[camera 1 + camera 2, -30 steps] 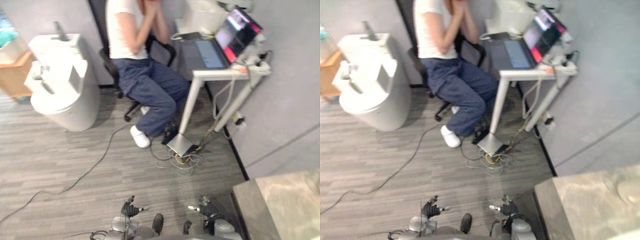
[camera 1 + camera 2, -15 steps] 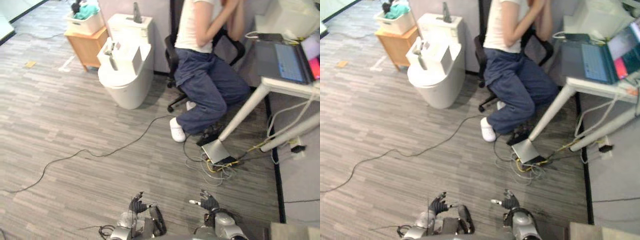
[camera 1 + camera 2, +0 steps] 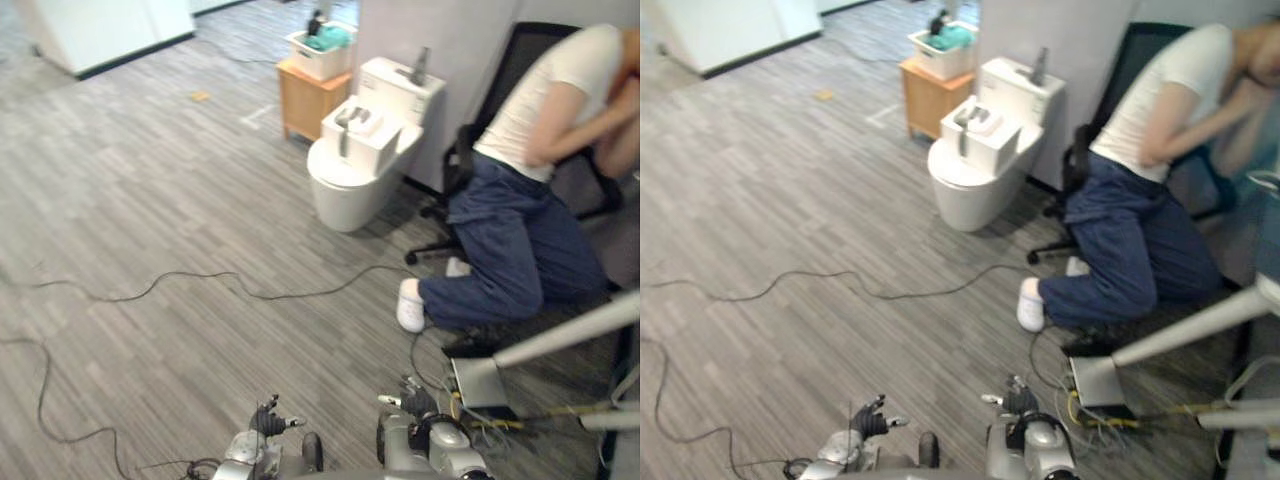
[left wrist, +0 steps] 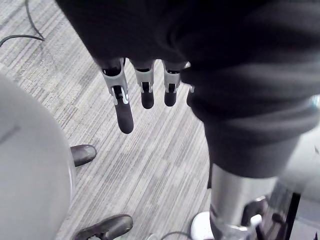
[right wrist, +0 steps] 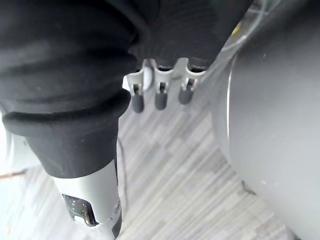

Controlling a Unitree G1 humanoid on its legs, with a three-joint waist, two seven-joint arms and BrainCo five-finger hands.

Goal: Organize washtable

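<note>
Fingers [image 4: 124,112] straight on left hand [image 3: 268,422], probably right hand [image 3: 412,403].

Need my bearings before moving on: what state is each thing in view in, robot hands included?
Left robot hand: open, empty.
Right robot hand: open, empty.
Toilet: closed, a white box on top.
White bin: on the wooden stand, teal cloth inside.
Office chair: occupied by a seated person.
</note>
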